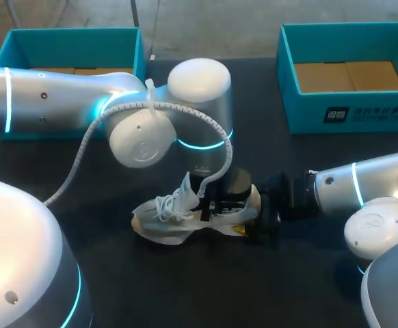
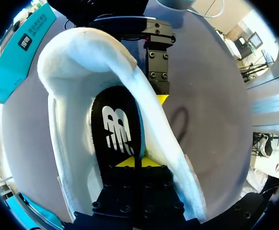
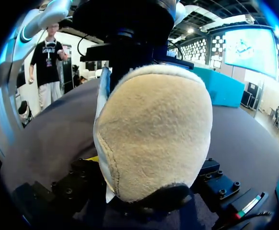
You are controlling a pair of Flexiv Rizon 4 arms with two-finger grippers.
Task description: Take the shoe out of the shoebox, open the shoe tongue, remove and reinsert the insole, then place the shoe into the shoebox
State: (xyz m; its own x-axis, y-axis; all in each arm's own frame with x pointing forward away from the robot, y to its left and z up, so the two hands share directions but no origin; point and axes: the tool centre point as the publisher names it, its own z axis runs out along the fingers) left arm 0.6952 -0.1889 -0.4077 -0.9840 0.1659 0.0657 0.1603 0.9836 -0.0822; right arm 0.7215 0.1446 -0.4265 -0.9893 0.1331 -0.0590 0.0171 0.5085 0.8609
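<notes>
A white shoe (image 1: 161,219) stands upright on the dark table, toe to the left, laces loose. My left arm comes over it from the left. The left gripper (image 1: 216,205) points down into the shoe's opening. In the left wrist view its yellow tips (image 2: 132,162) are shut on the heel end of the black insole (image 2: 115,129), inside the white lining (image 2: 67,62). My right gripper (image 1: 257,222) is at the heel, shut on it. One of its fingers (image 2: 158,72) presses the shoe's outer side. The beige heel (image 3: 154,129) fills the right wrist view.
Two teal shoeboxes stand at the back of the table, one at the left (image 1: 72,37) and one at the right (image 1: 349,116), both with cardboard inside. The left arm's big elbow joint (image 1: 199,102) hangs over the table's middle.
</notes>
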